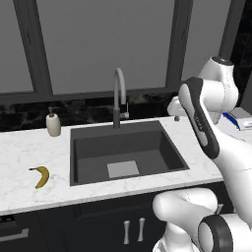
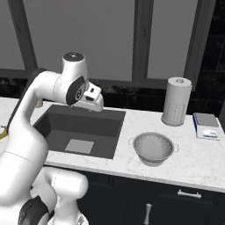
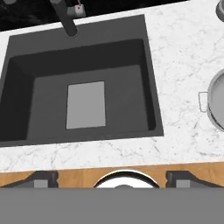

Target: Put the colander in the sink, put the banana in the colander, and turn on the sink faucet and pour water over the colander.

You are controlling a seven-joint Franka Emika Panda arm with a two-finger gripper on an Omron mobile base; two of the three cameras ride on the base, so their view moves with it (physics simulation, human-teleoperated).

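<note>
The silvery perforated colander (image 2: 154, 148) stands on the white marble counter to the right of the sink (image 2: 88, 125); its rim and one handle show in the hand view as the colander (image 3: 215, 103) at the right edge. The dark sink (image 1: 93, 152) holds nothing, and its lighter patch shows on the bottom. The yellow banana (image 1: 42, 176) lies on the counter left of the basin. The grey gooseneck faucet (image 1: 118, 96) rises behind the sink with no water running. My gripper (image 2: 93, 104) hovers high in front of the sink, near the counter's front edge, open, with nothing between its fingertips (image 3: 41, 179).
A white soap dispenser (image 1: 53, 123) stands at the back left of the sink. A paper towel roll (image 2: 176, 102) and a small scale (image 2: 206, 126) sit behind and to the right of the colander. Dark windows back the counter (image 2: 132, 125).
</note>
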